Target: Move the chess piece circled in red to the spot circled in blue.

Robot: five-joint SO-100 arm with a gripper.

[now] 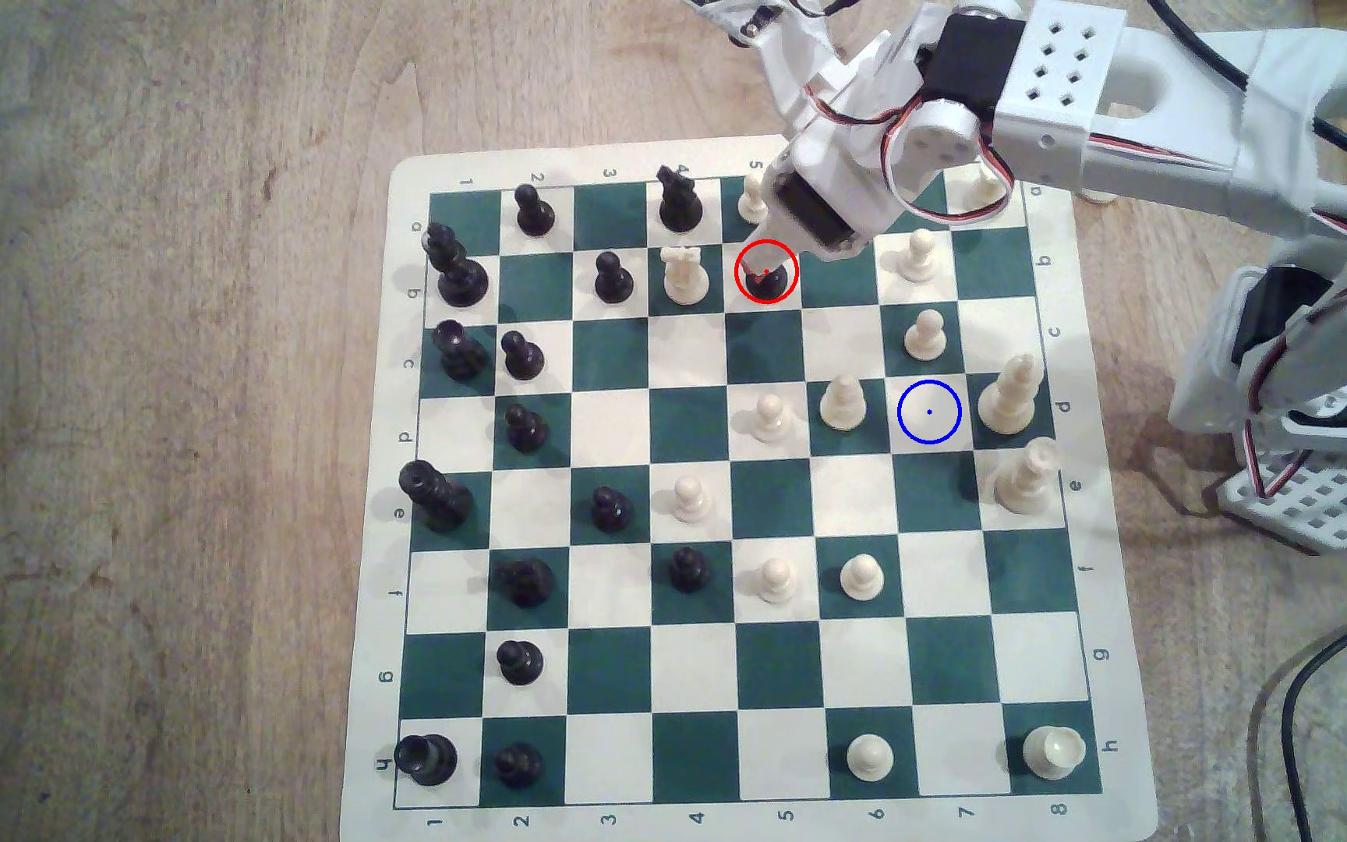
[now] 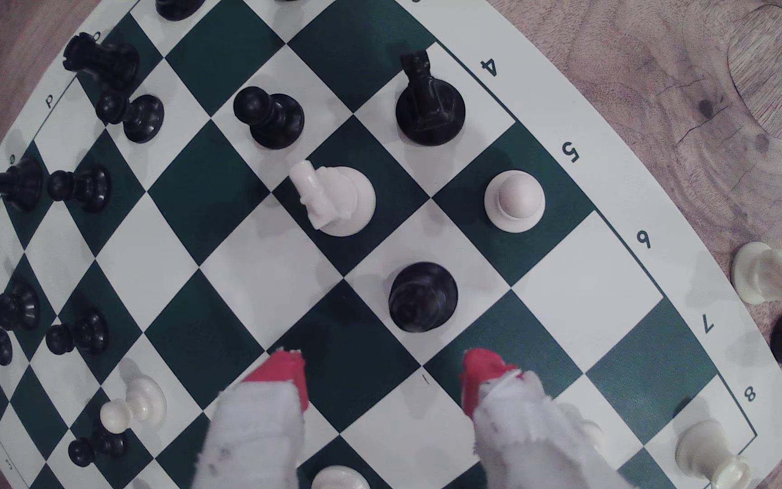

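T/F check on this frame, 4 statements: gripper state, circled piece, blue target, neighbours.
1. The gripper is shut on the chess piece. False: the red-tipped fingers stand apart, and the piece sits free on its square.
2. The spot is unoccupied. True.
3. A white knight stands on the square next to the chess piece. True.
4. The chess piece stands on a green square. False: its square is cream.
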